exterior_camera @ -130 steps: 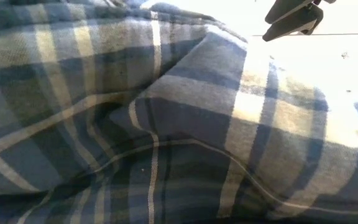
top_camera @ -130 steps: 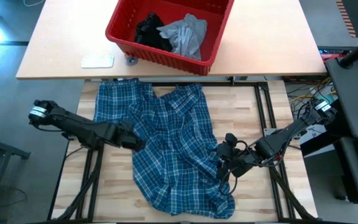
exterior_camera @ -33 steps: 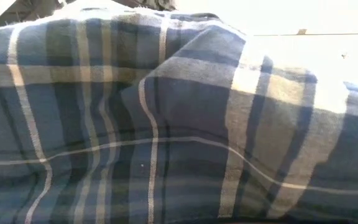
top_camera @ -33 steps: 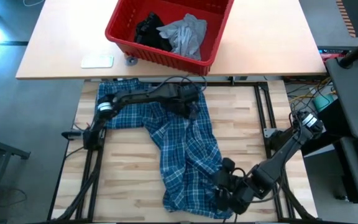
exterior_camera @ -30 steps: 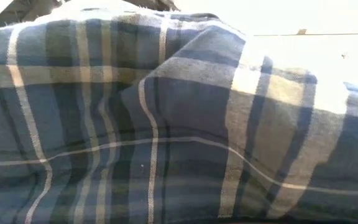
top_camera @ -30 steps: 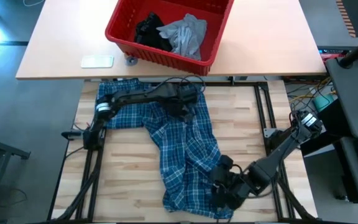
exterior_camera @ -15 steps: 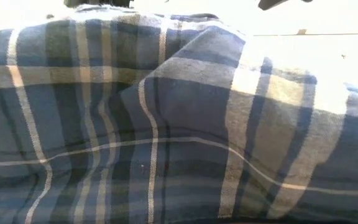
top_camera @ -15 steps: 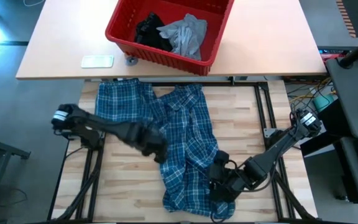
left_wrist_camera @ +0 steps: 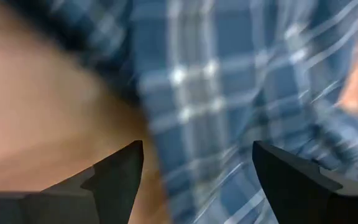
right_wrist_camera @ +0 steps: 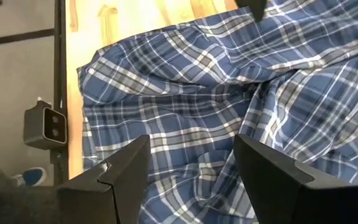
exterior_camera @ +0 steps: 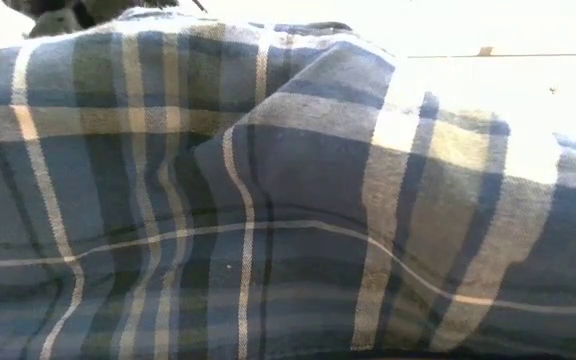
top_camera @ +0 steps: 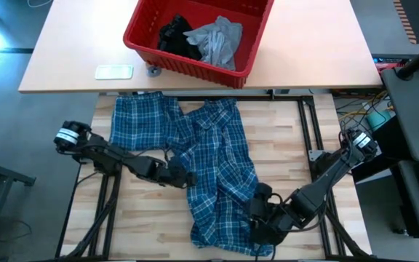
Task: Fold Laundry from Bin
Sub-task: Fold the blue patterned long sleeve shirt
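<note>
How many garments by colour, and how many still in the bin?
Blue-and-white plaid button shirt, spread on the wooden table: 1
Light grey soft garment, in the red rectangular plastic bin: 1
Black soft garment, in the bin: 1
Total: 3 garments, 2 in the bin

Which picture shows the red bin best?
The high view: the red bin sits on the far table, holding grey and black clothes. The low view and both wrist views show the plaid shirt, but no bin.
</note>
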Available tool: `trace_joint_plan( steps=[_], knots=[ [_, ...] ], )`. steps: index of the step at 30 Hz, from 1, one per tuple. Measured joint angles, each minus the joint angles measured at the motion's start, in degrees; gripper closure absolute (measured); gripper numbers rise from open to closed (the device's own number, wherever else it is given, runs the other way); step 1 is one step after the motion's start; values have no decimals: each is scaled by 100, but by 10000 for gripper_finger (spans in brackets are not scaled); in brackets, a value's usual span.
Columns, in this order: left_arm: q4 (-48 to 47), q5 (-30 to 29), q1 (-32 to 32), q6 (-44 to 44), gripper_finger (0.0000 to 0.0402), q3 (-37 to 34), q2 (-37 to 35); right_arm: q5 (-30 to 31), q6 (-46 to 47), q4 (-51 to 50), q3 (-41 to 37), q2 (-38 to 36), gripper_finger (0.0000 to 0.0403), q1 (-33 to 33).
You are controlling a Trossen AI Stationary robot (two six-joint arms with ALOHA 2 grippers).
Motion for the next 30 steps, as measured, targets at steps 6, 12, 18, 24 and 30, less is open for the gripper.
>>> trace_joint_plan(
  steps=[6,12,18,24,30],
  knots=[
    [778,-71,77,-9,206,-348,235,38,166,37,6,0,177,-67],
    [1059,-125,-485,82,384,-163,208,38,386,46,15,0,177,-142],
    [-2014,-953,-2155,-1094,399,822,-446,36,737,39,15,0,177,-140],
    [-5492,-1330,-3490,-2669,401,2226,-513,88,657,50,11,0,177,-193],
    [-4786,-1612,-3081,-2597,397,1965,-475,197,332,68,11,2,177,-207]
  ],
)
